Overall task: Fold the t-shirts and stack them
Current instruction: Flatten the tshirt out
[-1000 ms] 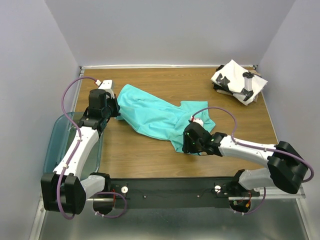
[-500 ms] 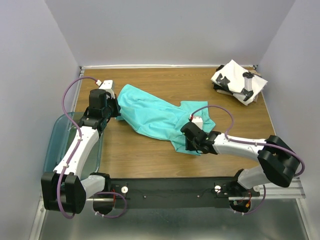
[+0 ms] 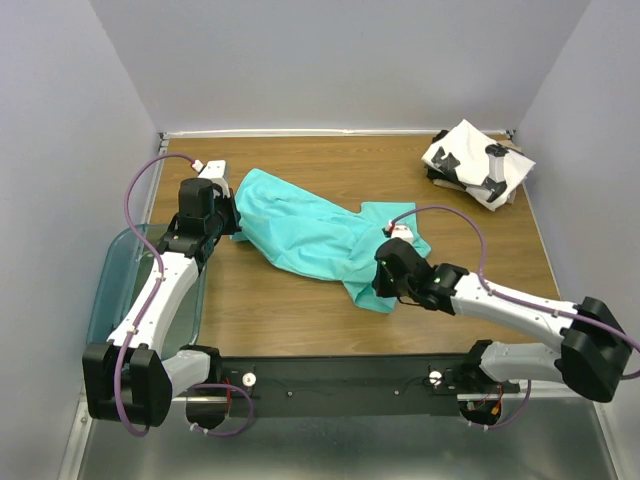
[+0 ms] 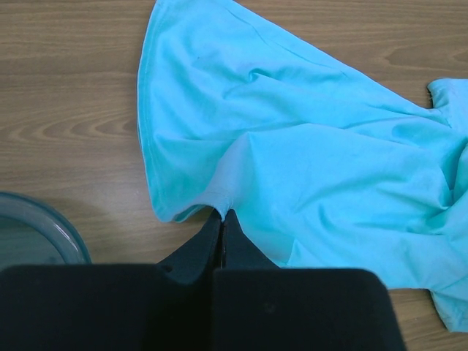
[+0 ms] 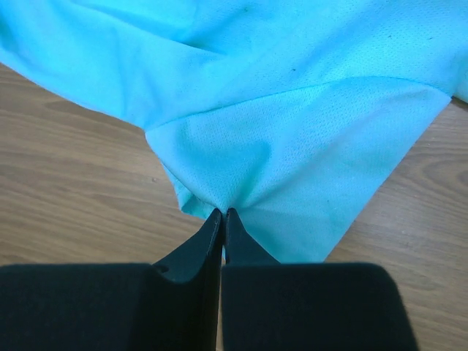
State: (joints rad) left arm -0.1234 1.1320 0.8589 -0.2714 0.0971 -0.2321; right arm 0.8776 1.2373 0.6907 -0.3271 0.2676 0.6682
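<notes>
The teal t-shirt [image 3: 310, 232] lies crumpled and stretched diagonally across the middle of the table. My left gripper [image 3: 232, 228] is shut on its left edge; the left wrist view shows the cloth [image 4: 307, 153] pinched at my gripper [image 4: 222, 213]. My right gripper [image 3: 378, 290] is shut on the shirt's lower right corner; the right wrist view shows the cloth [image 5: 292, 146] pinched at my gripper [image 5: 223, 212]. The folded white t-shirt with black print [image 3: 474, 160] sits at the far right corner.
A translucent teal plastic bin [image 3: 115, 290] hangs at the table's left edge under my left arm; its rim shows in the left wrist view [image 4: 44, 227]. Grey walls close in the table on three sides.
My right gripper, shut on the shirt corner, shifted slightly right and forward, and the right arm straightened out to the right. The left arm has not moved.
</notes>
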